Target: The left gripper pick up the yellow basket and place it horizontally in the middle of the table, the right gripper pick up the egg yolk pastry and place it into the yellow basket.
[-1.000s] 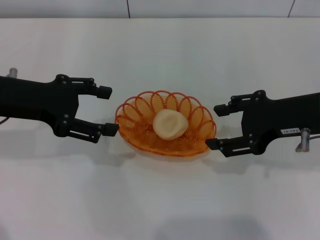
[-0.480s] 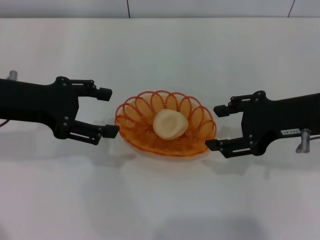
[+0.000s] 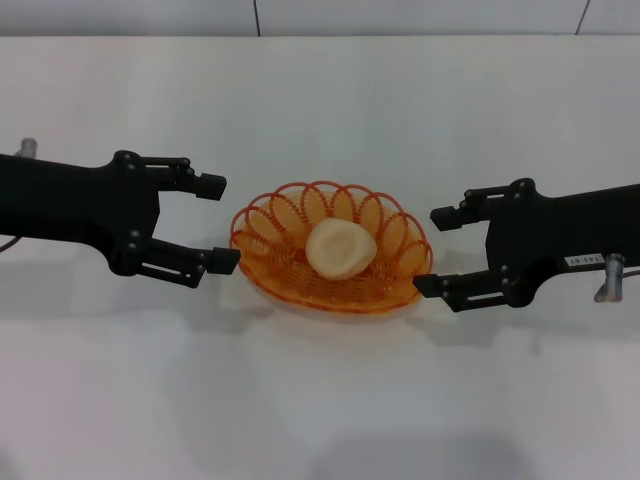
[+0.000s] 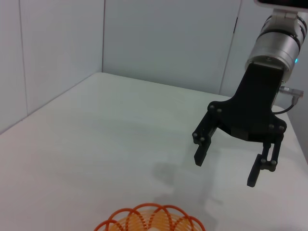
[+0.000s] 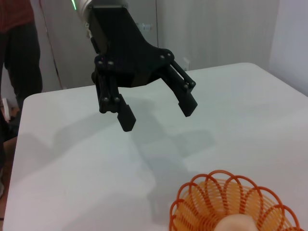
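— At mid-table [image 3: 320, 400], where is the egg yolk pastry [image 3: 340, 249]?

— Lying inside the orange basket [image 3: 375, 290]. Left gripper [image 3: 220, 222] and right gripper [image 3: 433, 251] flank it, fingers apart, holding nothing.

— Which step?

— Both placements look done; next, probably just backing away.

Along the top edge of the head view, a strip of pale wall [image 3: 400, 15], cut by two dark vertical seams [image 3: 255, 17], one left of centre, one far right. In the left wrist view, pale blue-grey wall panels [image 4: 159, 38] beyond the table [image 4: 96, 144], meeting at a corner. In the right wrist view, a standing person [image 5: 19, 43] in a red top and dark trousers, near the table's far edge, head out of frame. Behind, light wall panelling [image 5: 216, 33].
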